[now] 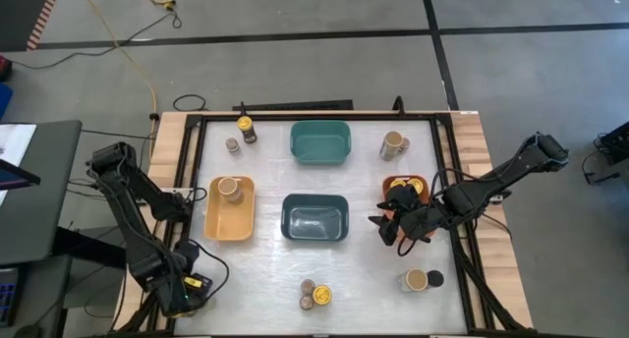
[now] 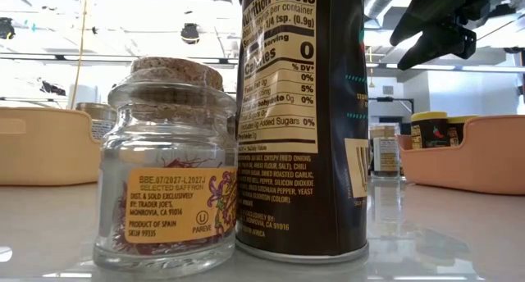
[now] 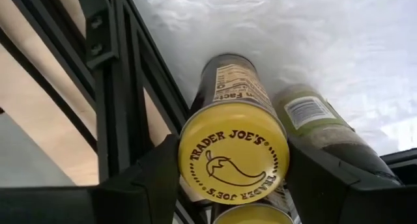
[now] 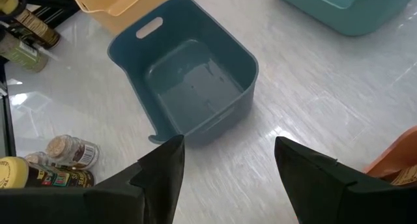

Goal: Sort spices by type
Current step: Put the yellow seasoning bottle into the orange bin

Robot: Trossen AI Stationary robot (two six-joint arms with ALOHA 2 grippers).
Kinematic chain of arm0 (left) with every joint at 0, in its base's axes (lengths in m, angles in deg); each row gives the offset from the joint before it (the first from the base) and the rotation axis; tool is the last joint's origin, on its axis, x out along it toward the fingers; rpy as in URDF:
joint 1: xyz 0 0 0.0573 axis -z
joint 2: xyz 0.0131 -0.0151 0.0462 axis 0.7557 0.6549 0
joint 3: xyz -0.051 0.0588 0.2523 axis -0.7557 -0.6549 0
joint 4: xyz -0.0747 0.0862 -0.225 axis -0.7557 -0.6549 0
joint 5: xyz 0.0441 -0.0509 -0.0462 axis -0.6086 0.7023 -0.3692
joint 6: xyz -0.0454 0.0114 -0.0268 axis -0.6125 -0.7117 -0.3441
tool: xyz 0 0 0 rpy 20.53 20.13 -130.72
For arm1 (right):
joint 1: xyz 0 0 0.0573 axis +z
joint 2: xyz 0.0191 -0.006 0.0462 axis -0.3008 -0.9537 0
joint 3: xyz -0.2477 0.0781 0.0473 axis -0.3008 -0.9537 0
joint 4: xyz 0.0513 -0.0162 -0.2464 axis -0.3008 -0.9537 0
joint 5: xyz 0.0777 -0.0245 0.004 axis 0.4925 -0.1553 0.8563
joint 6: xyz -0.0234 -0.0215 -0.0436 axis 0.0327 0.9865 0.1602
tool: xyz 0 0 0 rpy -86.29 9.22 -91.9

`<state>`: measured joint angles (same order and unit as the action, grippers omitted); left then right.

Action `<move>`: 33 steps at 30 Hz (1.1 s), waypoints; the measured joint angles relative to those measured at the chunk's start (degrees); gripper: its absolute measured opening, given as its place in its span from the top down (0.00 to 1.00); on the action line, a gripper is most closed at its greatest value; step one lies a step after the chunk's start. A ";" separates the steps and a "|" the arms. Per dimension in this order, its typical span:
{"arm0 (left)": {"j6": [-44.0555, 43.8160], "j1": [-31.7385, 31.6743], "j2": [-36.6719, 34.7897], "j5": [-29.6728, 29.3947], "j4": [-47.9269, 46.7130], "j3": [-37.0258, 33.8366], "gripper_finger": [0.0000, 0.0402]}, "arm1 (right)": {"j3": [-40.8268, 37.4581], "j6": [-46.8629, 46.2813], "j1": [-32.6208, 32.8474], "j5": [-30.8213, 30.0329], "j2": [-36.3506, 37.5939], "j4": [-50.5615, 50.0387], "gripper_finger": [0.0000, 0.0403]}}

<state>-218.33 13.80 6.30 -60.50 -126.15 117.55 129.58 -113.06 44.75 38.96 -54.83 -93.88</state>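
Left gripper (image 3: 228,185) at the table's near-left corner, fingers either side of a yellow-lidded jar (image 3: 233,152), lid printed "TRADER JOE'S" around a chilli drawing; whether they pinch it, cannot tell. A green-filled jar (image 3: 319,123) lies just beside.

Right gripper (image 4: 225,178) released, nothing between its fingers, hovering beside the dark-blue bin (image 4: 189,74).

Low view: cork-topped glass jar (image 2: 168,163), label "SELECTED SAFFRON… TRADER JOE'S… PRODUCT OF SPAIN", touching a tall dark tin (image 2: 302,122) with "Nutrition Facts".

Other jars: orange bin (image 1: 405,189), yellow bin (image 1: 230,208), and scattered on the table (image 1: 265,269)
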 joint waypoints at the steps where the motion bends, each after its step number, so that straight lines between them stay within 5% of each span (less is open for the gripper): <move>1: 0.00 -0.02 -0.04 0.11 -0.25 0.00 0.44 | 0.00 0.00 0.00 0.00 0.00 0.00 0.34; 12: 1.64 -2.22 -1.43 0.06 -16.03 8.65 0.44 | 0.00 0.04 0.00 0.00 0.00 0.00 0.34; 19: 7.17 -7.16 -4.49 -11.30 -26.21 17.40 0.44 | 0.00 -0.94 -0.12 -0.13 0.00 0.65 0.34; 24: 19.07 -14.76 -6.02 -21.53 -26.11 21.30 0.44 | 0.00 -3.97 -0.56 -0.15 0.00 1.13 0.34; 33: 52.44 -35.69 -5.96 -22.16 -19.85 23.60 0.44 | 0.00 -4.50 -2.53 -0.13 0.00 1.24 0.34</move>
<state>-165.89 -21.89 0.34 -82.66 -146.00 141.15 129.58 -117.57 42.22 38.83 -54.83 -92.64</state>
